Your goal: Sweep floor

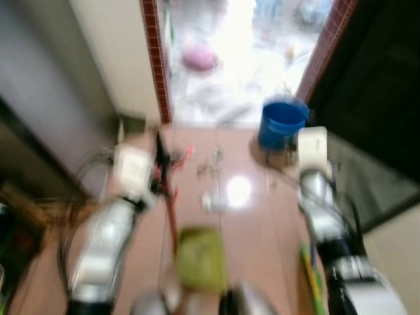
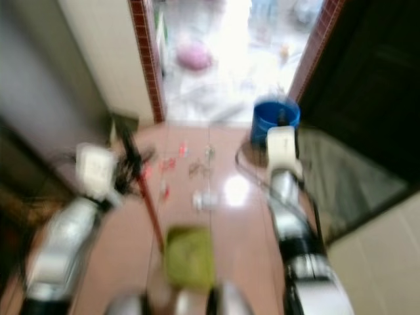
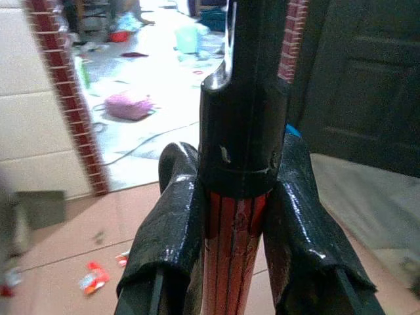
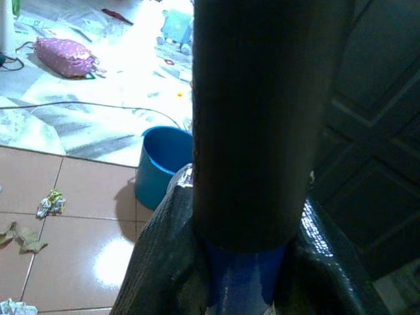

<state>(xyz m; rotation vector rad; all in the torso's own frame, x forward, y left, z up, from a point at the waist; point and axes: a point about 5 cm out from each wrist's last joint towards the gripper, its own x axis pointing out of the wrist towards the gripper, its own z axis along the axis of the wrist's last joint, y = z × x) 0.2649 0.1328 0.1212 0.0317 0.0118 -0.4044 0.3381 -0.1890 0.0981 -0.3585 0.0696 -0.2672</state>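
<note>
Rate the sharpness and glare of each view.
Both eye views are motion-blurred; a glare spot shines on the tiles and the doorway is blown out. Both wrist views are sharper, with overexposed floor beyond the bucket.

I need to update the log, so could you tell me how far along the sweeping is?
Done: both tools are picked up. The left gripper clamps the red dustpan handle, and the right gripper clamps a blue-and-black handle. Left: scraps of litter lie scattered on the brown tiles near the blue bucket.
</note>
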